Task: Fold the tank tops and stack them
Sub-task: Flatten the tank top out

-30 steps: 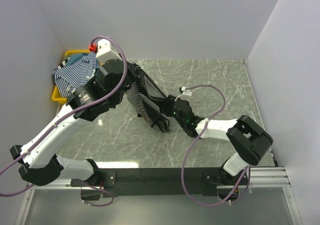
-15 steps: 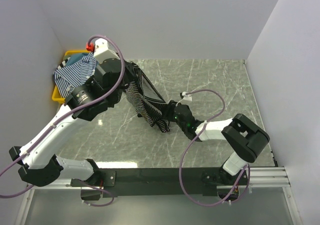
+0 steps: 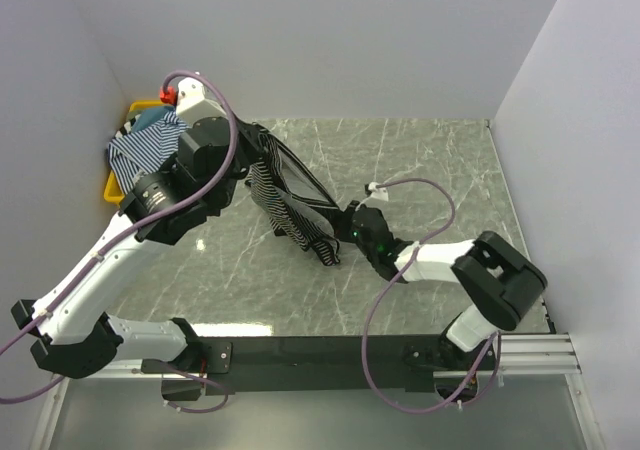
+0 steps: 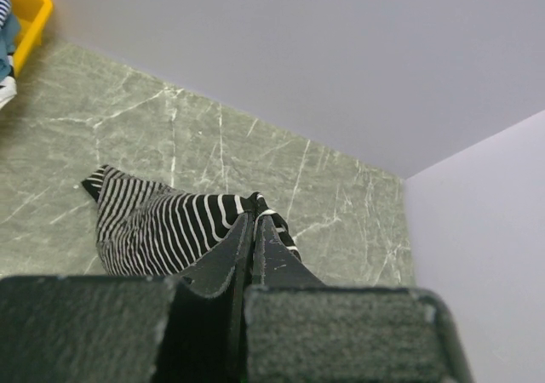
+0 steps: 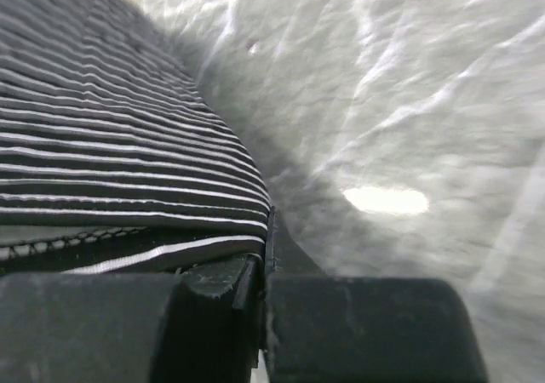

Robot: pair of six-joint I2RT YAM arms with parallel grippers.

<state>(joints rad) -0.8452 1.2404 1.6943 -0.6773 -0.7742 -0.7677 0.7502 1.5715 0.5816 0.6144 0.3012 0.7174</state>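
1. Left claw (image 4: 253,220): pinched tight on one end of the black striped tank top (image 3: 290,202), held raised above the desk (image 3: 440,160).
2. Right claw (image 5: 265,255): closed on the top's lower edge, close to the desk.
3. Top stretched aslant between both claws.
4. Blue-and-white striped tops (image 3: 140,150) heaped in the yellow bin (image 3: 113,192), far-left corner.

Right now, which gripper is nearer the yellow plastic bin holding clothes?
Left. The left gripper, shut on the black white-striped tank top, is just right of the yellow plastic bin; the right gripper pinches that top's lower end farther out, mid-table.
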